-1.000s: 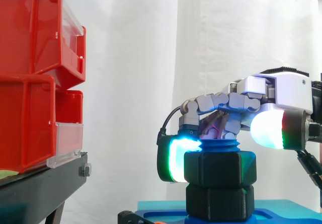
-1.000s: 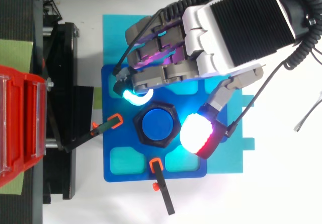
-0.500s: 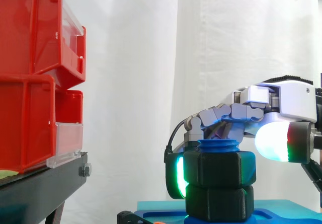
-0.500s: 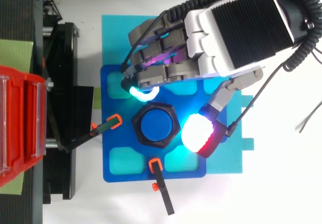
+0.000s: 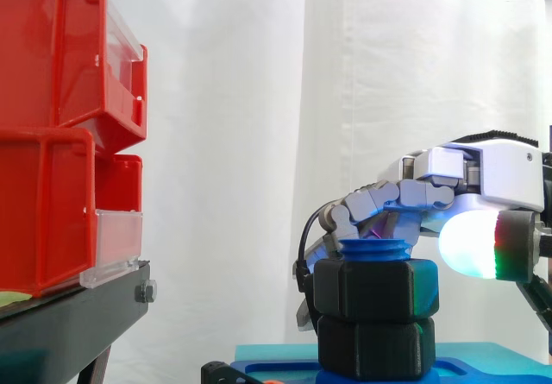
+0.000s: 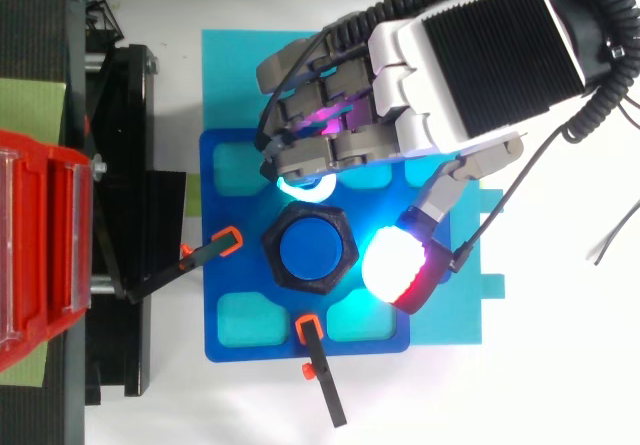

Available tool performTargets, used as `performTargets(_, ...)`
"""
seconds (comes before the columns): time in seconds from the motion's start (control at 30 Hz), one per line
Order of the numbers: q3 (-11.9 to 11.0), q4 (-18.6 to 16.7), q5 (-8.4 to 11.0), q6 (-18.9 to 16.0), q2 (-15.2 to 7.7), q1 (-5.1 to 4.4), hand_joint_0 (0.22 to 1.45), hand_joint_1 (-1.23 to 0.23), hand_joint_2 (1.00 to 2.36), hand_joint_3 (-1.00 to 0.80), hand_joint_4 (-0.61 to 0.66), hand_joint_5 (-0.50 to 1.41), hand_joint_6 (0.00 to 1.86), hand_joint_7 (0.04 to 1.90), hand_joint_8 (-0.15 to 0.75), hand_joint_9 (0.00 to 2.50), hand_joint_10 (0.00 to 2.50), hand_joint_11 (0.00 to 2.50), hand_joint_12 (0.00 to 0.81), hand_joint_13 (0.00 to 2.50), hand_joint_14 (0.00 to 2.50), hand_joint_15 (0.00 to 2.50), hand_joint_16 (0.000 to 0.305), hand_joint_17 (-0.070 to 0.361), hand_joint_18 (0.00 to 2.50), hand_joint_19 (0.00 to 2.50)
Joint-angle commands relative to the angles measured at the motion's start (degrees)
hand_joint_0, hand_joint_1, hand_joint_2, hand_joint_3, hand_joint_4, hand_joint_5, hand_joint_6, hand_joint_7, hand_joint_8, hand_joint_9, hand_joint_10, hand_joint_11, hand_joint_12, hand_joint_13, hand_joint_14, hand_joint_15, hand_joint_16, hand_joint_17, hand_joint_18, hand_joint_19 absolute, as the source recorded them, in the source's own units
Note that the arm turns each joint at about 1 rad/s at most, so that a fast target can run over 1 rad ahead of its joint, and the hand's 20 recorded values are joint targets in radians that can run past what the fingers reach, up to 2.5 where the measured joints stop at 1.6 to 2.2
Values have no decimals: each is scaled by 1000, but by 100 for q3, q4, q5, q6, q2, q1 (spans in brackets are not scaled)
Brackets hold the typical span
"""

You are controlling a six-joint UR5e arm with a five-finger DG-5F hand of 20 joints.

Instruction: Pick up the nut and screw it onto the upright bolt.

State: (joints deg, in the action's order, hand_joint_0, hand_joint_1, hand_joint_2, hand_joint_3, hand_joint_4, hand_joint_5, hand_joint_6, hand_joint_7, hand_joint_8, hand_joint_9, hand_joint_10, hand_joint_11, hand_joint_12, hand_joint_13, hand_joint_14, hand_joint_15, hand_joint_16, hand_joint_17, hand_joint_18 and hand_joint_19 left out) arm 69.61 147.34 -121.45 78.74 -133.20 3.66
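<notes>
Curling fingers (image 6: 315,145) and thumb (image 6: 398,263) round the black hex nut (image 5: 375,287) sitting between them on the blue bolt (image 6: 316,248), the hand (image 6: 470,65) is probably risking a slipping grip on the flats, leaving the nut loose.

a white curtain (image 5: 259,142) hangs in soft vertical folds across the back, brightly and evenly lit. at the left of the side view two red bins (image 5: 52,134) are stacked one above the other, each with a clear strip along its front, on a black stand (image 5: 78,319). from above, the stand sits on a white tabletop (image 6: 560,365), with a pale green patch (image 6: 25,115) at its left edge.
</notes>
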Motion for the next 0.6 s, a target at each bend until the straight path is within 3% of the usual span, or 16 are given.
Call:
performTargets(0.0, 0, -3, -1, 1, -5, 3, 502, -184, 1000, -500, 147, 87, 500, 1488, 234, 1376, 0, 0, 193, 913, 0, 9, 29, 65, 650, 212)
performTargets(0.13, 0, -3, -1, 1, 4, 12, 502, -184, 1000, -500, 138, 81, 500, 1487, 244, 1383, 0, 9, 193, 920, 0, 15, 29, 65, 659, 215)
performTargets(0.57, -61, -74, -72, -8, 4, 74, 492, -143, 1000, -500, 271, -17, 505, 1074, 246, 1220, 0, 2, 221, 842, 0, 20, 33, 75, 589, 212)
